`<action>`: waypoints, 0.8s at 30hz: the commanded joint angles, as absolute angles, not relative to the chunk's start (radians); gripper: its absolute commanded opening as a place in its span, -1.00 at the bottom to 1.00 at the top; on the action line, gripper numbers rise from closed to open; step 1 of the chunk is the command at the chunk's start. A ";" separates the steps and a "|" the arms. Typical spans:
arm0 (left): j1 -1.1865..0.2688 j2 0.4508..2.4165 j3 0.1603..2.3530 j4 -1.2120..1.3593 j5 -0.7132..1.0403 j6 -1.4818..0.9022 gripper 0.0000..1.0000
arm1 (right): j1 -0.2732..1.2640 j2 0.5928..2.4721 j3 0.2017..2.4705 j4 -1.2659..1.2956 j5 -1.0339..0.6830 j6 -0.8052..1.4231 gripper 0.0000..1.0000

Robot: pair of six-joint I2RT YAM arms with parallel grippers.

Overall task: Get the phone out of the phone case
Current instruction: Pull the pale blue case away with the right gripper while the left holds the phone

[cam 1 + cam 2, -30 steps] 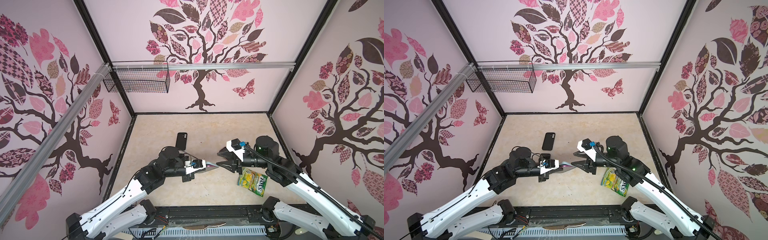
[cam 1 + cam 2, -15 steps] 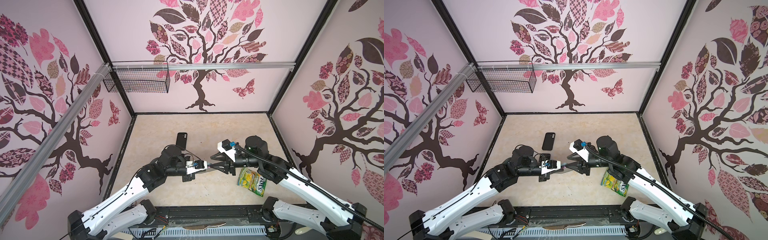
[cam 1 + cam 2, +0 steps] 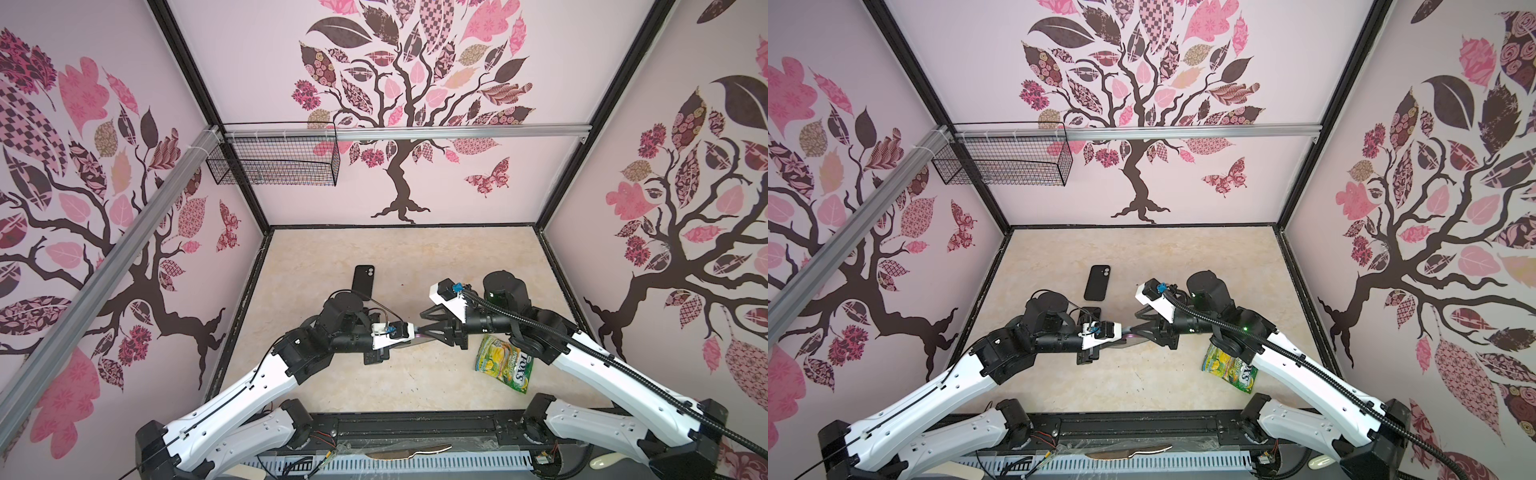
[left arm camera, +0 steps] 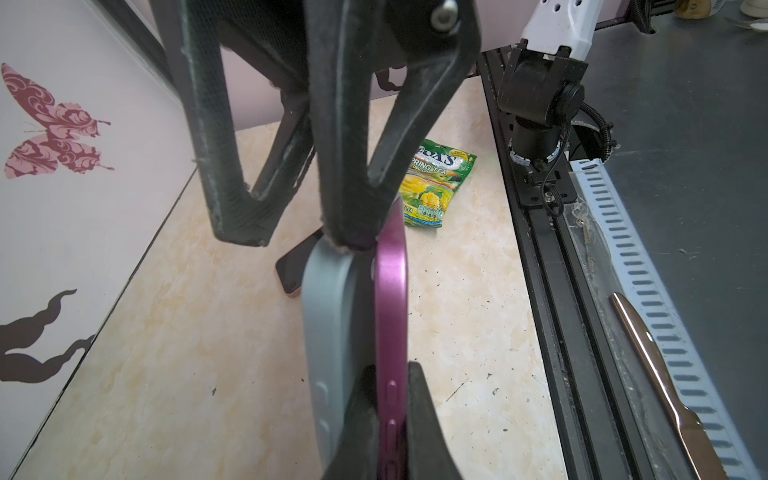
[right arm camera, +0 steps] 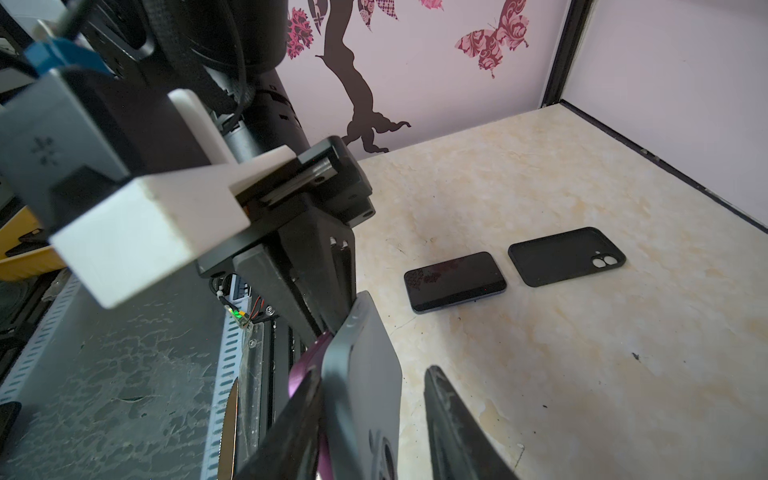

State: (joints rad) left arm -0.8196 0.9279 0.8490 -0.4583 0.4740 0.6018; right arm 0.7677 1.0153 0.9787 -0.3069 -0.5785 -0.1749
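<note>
While left gripper (image 4: 390,399) clamps the phone (image 4: 390,291), right gripper (image 5: 370,376) straddles the case (image 4: 328,311), parted; bag (image 3: 505,365) reads FOX'S.

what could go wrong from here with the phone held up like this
The left claw pinches only one end of the purple phone above the table; a hard tug may drop it.
The right claw has one finger at the edge of the grey case, the other clear; it may slip.

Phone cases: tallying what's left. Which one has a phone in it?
The grey case, held off the table with the purple phone partly in it; the black case lies flat and empty.
</note>
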 commanded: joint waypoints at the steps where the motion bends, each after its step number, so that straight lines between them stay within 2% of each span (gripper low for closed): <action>1: -0.820 0.914 0.907 -0.397 0.503 0.609 -1.00 | 0.770 1.035 1.020 -0.376 -0.555 -0.225 -0.15; 7: -0.819 0.923 0.908 -0.385 0.511 0.604 -1.00 | 0.790 1.052 1.019 -0.421 -0.596 -0.298 -0.16; 13: -0.819 0.937 0.917 -0.383 0.520 0.604 -1.00 | 0.830 1.096 1.037 -0.419 -0.523 -0.273 -0.19; 24: -0.819 0.901 0.892 -0.328 0.442 0.594 -1.00 | 0.832 1.082 1.031 -0.451 -0.499 -0.281 -0.36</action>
